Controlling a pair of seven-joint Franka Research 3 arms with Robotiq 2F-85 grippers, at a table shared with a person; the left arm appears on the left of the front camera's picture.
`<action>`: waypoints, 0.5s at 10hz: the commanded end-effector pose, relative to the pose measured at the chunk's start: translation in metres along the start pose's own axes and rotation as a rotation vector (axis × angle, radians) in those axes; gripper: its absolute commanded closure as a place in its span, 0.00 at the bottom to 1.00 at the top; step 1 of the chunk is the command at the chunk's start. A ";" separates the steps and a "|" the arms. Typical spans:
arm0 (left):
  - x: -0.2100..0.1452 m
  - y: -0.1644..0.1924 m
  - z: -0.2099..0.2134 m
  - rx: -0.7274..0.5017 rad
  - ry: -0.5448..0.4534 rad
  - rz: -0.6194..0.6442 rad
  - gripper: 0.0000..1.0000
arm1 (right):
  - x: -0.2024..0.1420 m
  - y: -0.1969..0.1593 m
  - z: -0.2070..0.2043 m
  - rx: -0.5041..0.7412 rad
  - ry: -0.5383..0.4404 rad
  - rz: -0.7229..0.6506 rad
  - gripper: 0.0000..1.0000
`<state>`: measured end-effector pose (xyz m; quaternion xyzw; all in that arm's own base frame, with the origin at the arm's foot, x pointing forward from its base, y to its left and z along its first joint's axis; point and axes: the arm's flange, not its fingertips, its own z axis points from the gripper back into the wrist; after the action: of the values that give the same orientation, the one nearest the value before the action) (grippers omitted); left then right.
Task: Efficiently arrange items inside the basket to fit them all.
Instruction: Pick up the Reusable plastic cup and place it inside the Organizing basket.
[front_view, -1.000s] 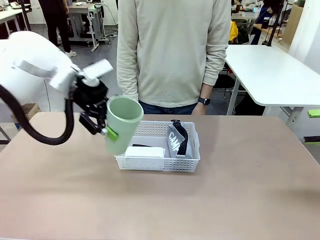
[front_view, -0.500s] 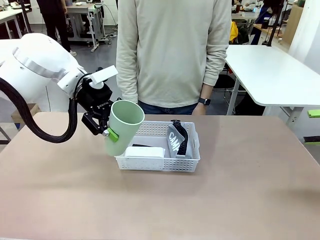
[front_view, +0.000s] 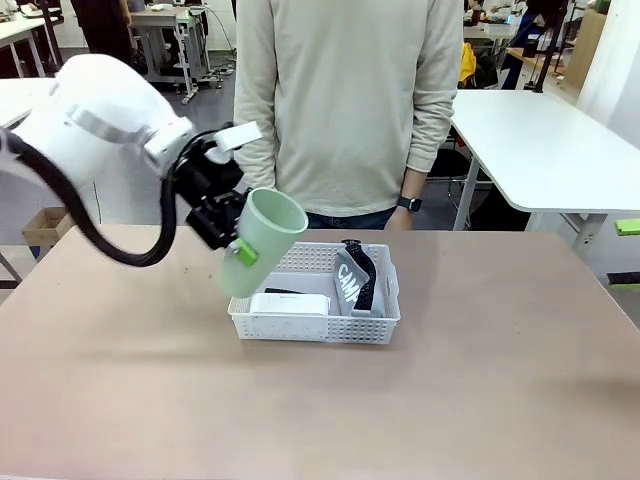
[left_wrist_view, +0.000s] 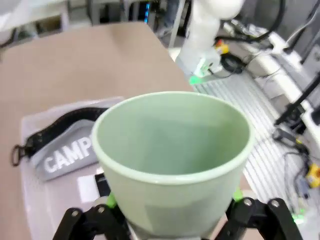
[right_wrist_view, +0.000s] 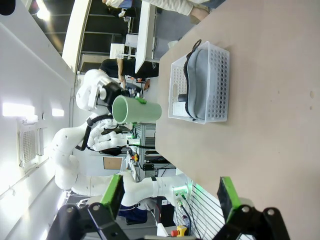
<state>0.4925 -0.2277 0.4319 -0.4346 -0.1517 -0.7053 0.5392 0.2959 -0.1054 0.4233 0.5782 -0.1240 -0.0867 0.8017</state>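
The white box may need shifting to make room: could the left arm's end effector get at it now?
Probably not: the left end effector is holding the pale green cup, above the basket's left end.

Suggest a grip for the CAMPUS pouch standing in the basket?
Take the grey pouch by its upper zippered edge, coming straight down from above. It stands on edge along the basket's right side, so the narrow top should fit an open gripper; its flat sides are walled in.

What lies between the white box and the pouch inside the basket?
In the left wrist view, a black item, probably the stapler, lies between the white box and the pouch in the basket.
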 end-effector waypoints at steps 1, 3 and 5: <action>0.028 0.053 0.001 0.006 0.088 0.187 0.12 | 0.001 0.005 0.001 0.017 -0.006 -0.016 0.00; 0.033 0.079 -0.015 0.060 0.233 0.211 0.12 | 0.001 0.005 0.001 0.017 -0.006 -0.016 0.00; 0.030 0.091 -0.035 0.133 0.363 0.189 0.12 | 0.001 0.005 0.001 0.017 -0.006 -0.016 0.00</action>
<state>0.5550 -0.3000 0.4127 -0.3127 -0.0673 -0.6969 0.6419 0.2959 -0.1054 0.4233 0.5783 -0.1239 -0.0867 0.8017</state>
